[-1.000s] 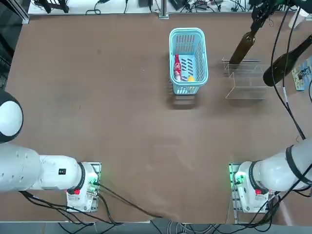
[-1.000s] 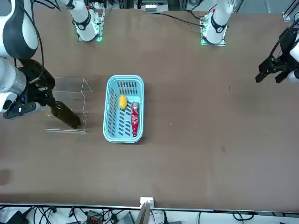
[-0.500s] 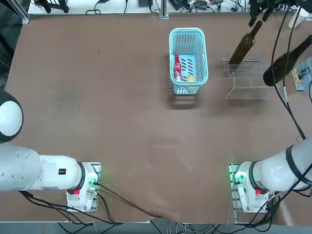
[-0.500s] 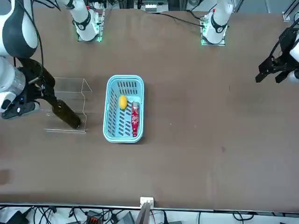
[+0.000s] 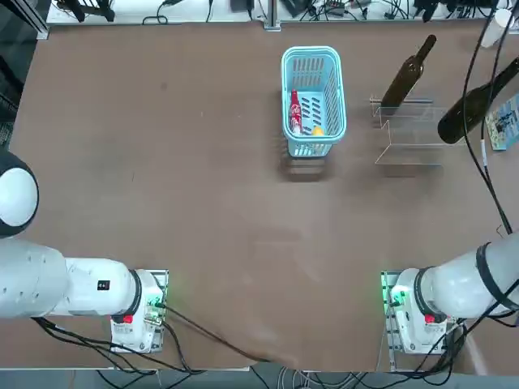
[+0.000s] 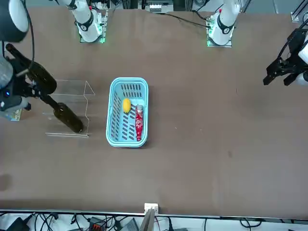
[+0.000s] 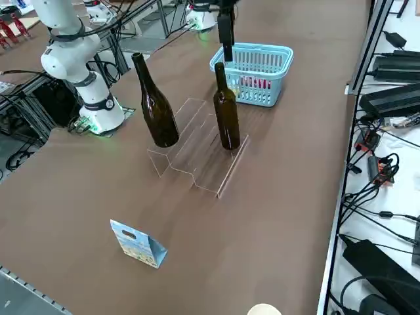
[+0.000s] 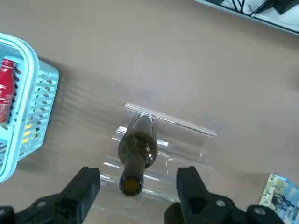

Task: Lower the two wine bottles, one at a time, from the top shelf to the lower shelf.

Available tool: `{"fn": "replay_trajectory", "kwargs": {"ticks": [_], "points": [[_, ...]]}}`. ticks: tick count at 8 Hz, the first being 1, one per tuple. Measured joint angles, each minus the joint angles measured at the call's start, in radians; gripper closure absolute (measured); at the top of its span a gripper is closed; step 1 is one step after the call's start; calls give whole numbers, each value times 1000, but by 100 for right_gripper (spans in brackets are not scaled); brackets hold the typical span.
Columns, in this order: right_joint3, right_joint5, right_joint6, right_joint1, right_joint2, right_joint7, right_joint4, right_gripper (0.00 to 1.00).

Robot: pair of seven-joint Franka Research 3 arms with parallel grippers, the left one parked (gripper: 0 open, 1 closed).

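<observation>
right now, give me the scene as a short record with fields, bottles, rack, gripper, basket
rack: clear stepped acrylic stand
upper step: dark olive-brown glass wine bottle, upright
lower step: matching glass wine bottle, upright
right gripper: open, around the lower bottle's neck end or just above it, not gripping
light-blue plastic mesh basket: holds red-labelled item and small yellow item

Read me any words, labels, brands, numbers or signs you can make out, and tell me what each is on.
No text can be read with certainty.
Red-labelled item in the blue basket: pale marks on the red, too small to read.
Small blue printed box: a picture shows, but no readable words.
The two wine bottles: no label or lettering visible.
</observation>
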Motion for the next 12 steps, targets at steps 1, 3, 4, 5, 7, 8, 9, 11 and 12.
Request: {"fn": "replay_trajectory", "kwargs": {"ticks": [1, 3, 4, 5, 7, 8, 9, 11, 12], "points": [[-1, 0, -27, 0, -17, -7, 14, 0], [-19, 0, -78, -1, -54, -17, 41, 0], [-35, -1, -117, -1, -79, -19, 45, 0], [-51, -1, -170, -2, -105, -19, 45, 0], [-77, -15, -215, -4, -163, -19, 15, 0], [-86, -44, -215, -5, -197, -19, -21, 0], [-92, -72, -215, -9, -228, -19, -59, 0], [-108, -95, -193, -31, -285, -19, -148, 0], [-124, -100, -171, -43, -313, -19, -200, 0]]}}
